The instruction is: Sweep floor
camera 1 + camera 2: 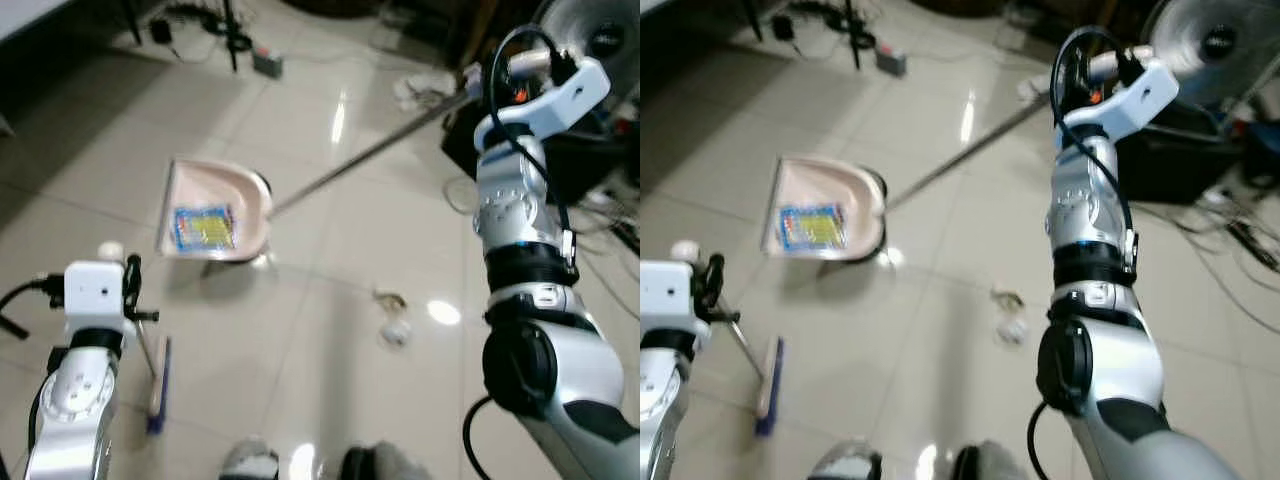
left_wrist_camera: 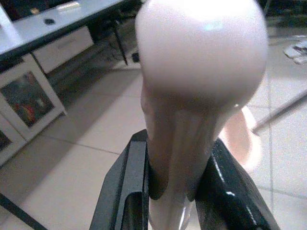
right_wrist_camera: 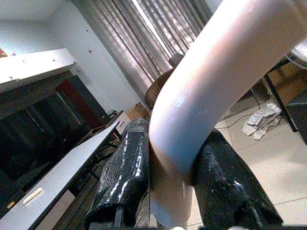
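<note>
Here the sweeping is midway, to my eye: one piece of litter is already gathered, and more waits on the tiles. The right gripper (image 3: pixel 172 184) is clamped on the pale handle (image 3: pixel 206 91) of the dustpan (image 1: pixel 215 212), held high at about two o'clock from the robot, with the long metal pole (image 1: pixel 370 150) slanting down to the pan at roughly eleven o'clock. The left gripper (image 2: pixel 175 189) is closed around the rounded top of the broom handle (image 2: pixel 201 72); the broom head (image 1: pixel 158 385), edged in blue, rests on the floor at about nine o'clock, close by the robot's left arm.

The dustpan is held up off the tiles, its open mouth facing away from the pole. Inside lies a blue and yellow wrapper (image 1: pixel 205 228), near the middle of the pan; I can make out nothing else in it.

A small crumpled scrap (image 1: pixel 395 330) lies on the floor (image 1: pixel 330 380) at about one o'clock, with a thinner bit of debris (image 1: pixel 388 298) just beyond it, both well apart from the pan. I'd judge the next move calls for bringing the broom head across behind that scrap and drawing it toward the pan's mouth, or shifting the pan nearer first, after lowering the pan's lip to the tiles.
</note>
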`<state>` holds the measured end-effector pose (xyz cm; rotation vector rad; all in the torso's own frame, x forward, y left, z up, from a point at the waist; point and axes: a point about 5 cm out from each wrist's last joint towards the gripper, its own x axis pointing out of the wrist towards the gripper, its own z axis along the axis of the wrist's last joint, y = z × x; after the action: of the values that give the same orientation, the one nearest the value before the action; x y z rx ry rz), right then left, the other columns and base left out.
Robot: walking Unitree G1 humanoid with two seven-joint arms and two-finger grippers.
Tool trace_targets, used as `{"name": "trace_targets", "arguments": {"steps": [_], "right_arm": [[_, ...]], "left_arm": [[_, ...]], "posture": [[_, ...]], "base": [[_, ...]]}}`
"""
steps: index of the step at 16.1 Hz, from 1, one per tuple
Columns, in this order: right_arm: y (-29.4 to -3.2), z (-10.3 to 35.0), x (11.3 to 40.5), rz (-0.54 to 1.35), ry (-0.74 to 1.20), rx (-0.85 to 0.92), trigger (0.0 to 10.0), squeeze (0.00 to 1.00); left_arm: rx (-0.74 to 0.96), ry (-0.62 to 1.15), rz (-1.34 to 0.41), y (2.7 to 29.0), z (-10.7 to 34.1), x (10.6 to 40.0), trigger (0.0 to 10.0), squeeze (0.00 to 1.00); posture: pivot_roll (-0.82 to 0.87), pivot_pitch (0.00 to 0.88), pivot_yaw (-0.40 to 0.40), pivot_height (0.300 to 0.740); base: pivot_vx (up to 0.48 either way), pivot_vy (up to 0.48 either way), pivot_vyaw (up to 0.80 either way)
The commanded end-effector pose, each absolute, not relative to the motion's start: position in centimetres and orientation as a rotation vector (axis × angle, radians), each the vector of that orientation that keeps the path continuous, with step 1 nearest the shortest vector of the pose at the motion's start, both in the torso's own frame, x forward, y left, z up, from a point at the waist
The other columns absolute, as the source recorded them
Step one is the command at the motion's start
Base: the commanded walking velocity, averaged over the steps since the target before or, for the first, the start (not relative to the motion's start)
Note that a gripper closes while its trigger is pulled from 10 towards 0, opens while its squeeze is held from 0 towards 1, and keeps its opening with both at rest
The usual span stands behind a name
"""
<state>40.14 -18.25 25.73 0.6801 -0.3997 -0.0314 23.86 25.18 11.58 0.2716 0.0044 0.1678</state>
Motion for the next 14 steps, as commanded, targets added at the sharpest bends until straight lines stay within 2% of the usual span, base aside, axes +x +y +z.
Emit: {"name": "trace_targets", "arguments": {"steps": [1, 3, 10, 14], "right_arm": [[-19.4, 26.7, 39.9, -0.065, -0.456, 0.699, 10.0, 0.00], [-19.7, 26.8, 39.8, -0.074, -0.467, 0.697, 10.0, 0.00], [-20.6, 26.7, 39.5, -0.104, -0.482, 0.689, 10.0, 0.00], [-20.9, 27.2, 39.3, -0.100, -0.500, 0.628, 10.0, 0.00]], "left_arm": [[0.282, -0.018, 0.153, 24.9, 12.0, 23.9, 10.0, 0.00], [0.285, -0.018, 0.147, 24.9, 12.0, 23.9, 10.0, 0.00], [0.285, -0.014, 0.125, 24.6, 11.8, 24.3, 10.0, 0.00], [0.282, -0.012, 0.110, 24.2, 11.6, 24.5, 10.0, 0.00]], "posture": [[0.19, 0.132, -0.048, 0.740], [0.18, 0.131, -0.045, 0.740], [0.16, 0.126, -0.038, 0.740], [0.15, 0.119, -0.037, 0.740]], "base": [[0.390, 0.000, 0.80], [0.388, 0.000, 0.73], [0.388, 0.000, 0.00], [0.389, 0.000, 0.00]]}}
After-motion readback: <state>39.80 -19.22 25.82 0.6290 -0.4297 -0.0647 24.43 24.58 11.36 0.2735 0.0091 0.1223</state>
